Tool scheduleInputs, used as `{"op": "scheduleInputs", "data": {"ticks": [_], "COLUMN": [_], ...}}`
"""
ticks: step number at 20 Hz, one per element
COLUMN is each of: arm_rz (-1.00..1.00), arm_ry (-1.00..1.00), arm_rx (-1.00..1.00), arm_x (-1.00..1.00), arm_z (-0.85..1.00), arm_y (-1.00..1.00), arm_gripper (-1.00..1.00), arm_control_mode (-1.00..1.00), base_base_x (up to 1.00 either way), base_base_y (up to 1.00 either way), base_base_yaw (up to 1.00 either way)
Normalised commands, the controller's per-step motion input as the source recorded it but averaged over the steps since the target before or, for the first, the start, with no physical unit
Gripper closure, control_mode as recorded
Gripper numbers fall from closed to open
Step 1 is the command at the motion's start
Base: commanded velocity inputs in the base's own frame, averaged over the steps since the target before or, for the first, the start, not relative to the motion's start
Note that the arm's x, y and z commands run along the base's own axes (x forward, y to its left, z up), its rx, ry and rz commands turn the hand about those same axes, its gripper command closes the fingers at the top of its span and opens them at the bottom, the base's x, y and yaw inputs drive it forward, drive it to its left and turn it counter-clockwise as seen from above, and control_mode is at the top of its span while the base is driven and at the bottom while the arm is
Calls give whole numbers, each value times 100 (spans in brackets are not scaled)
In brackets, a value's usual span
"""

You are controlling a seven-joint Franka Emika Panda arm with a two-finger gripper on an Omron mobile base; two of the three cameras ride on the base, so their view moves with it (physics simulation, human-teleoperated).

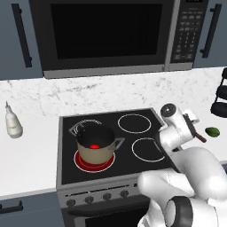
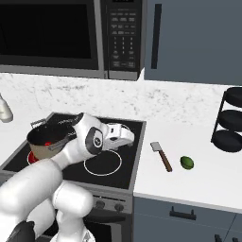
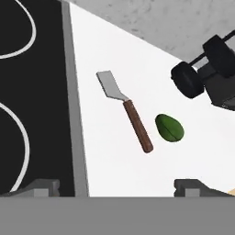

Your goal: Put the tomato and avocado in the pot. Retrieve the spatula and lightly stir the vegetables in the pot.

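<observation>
1. On my left, the pot (image 1: pixel 95 144) sits on the front-left burner of the stove (image 1: pixel 111 146), with the tomato (image 1: pixel 94 146) already red on its dark floor, so I judge the first drop done.
2. My gripper (image 2: pixel 131 137) hangs over the stove's right side, fingers (image 3: pixel 43 187) spread wide with nothing between them.
3. In the hand view the spatula (image 3: pixel 126 110) lies on the white counter (image 2: pixel 189 142), pale head toward eleven o'clock, brown handle toward five.
4. The avocado (image 3: pixel 170 128) rests just beside the handle, at about three o'clock from it, not touching.
5. I judge the avocado next: reach right, centre above it, descend, close gently.
</observation>
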Motion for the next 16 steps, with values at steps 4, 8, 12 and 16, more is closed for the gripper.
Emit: {"op": "scheduleInputs", "data": {"ticks": [4,8,12,16], "arm_rz": [-32,-22,-13,-10], "arm_ry": [13,6,1,0], "arm_rx": [23,23,13,5], "arm_x": [11,26,16,3], "arm_z": [24,5,-13,-25], "arm_y": [-100,-100,-99,-93], "arm_gripper": [-100,-100,-100,-100], "arm_control_mode": [-100,-100,-100,-100], "base_base_x": [0,0,0,0], "base_base_y": [0,0,0,0], "base_base_yaw": [0,0,0,0]}}
